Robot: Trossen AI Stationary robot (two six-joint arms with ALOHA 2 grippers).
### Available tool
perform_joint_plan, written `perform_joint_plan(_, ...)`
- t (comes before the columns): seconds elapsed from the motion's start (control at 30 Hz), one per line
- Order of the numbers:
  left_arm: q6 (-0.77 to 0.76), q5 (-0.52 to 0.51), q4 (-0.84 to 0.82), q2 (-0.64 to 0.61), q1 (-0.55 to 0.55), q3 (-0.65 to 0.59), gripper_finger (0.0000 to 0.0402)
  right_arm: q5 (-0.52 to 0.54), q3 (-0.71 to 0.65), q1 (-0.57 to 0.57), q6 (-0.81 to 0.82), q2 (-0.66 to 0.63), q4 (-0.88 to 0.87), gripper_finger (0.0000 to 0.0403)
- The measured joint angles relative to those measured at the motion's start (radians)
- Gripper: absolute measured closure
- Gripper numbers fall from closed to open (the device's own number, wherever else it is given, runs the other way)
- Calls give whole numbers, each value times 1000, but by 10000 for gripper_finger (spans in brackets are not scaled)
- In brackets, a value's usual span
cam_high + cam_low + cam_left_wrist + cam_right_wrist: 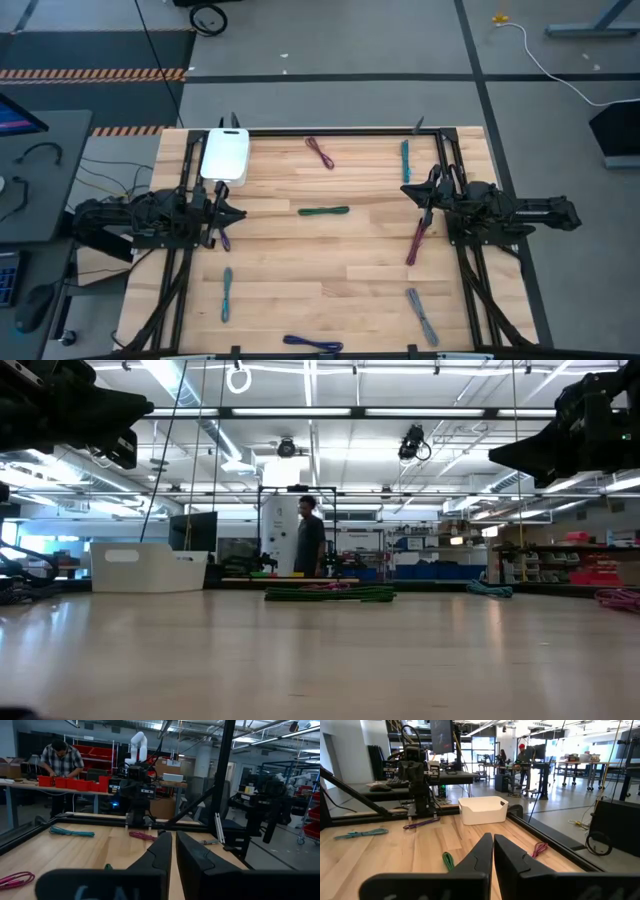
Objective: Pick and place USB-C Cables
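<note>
Several USB-C cable bundles lie flat on the wooden table: a green one [324, 211] in the middle, purple-maroon [320, 152] and teal [405, 160] ones near the far edge, a maroon one [417, 240] below the right arm, a purple one [223, 238] beside the left arm, and teal [227, 293], grey [422, 315] and blue [313, 345] ones toward the near edge. My left gripper [240, 213] hovers shut at the table's left, pointing right [172, 834]. My right gripper [406, 189] hovers shut at the right, pointing left [492, 836]. Neither holds anything.
A white bin [225, 155] stands at the far left corner of the table, also in the right wrist view [482, 810]. A black frame runs along the table's edges [330, 131]. Bare wood lies between the two grippers around the green cable [330, 593]. A person [308, 538] stands far behind the table.
</note>
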Motion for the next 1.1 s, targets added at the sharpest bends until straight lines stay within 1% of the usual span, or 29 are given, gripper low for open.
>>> perform_joint_plan(0.27, 11, 0, 19, 0, 2, 0, 363, 0, 0, 0, 0, 0, 0, 380)
perform_joint_plan(0.33, -21, -2, 22, 0, 2, 0, 363, 0, 0, 0, 0, 0, 0, 380)
perform_joint_plan(0.4, -22, -42, 62, 11, 3, 0, 363, 0, 0, 0, 0, 0, 0, 380)
perform_joint_plan(0.47, -21, -117, 128, 33, 3, 0, 364, 0, 0, 0, 0, 0, 0, 380)
perform_joint_plan(0.53, 9, -178, 224, 81, 3, 0, 368, 0, 0, 0, 0, 0, 0, 380)
perform_joint_plan(0.57, 33, -191, 265, 117, 3, 1, 371, 0, 0, 0, 0, 0, 1, 380)
perform_joint_plan(0.67, 91, -211, 275, 258, 13, 44, 379, 0, 0, 0, 0, 0, 2, 380)
perform_joint_plan(0.73, 108, -217, 269, 385, 32, 100, 382, 0, 0, 0, 0, 0, 5, 380)
perform_joint_plan(0.83, 111, -219, 207, 598, 67, 200, 380, 0, 0, 0, 0, 0, 6, 380)
perform_joint_plan(1.0, 112, -219, 142, 973, 135, 391, 355, 0, 0, 0, 0, 0, 7, 380)
perform_joint_plan(1.1, 143, -176, 102, 1185, 172, 497, 328, 0, 0, 0, 0, 0, 7, 380)
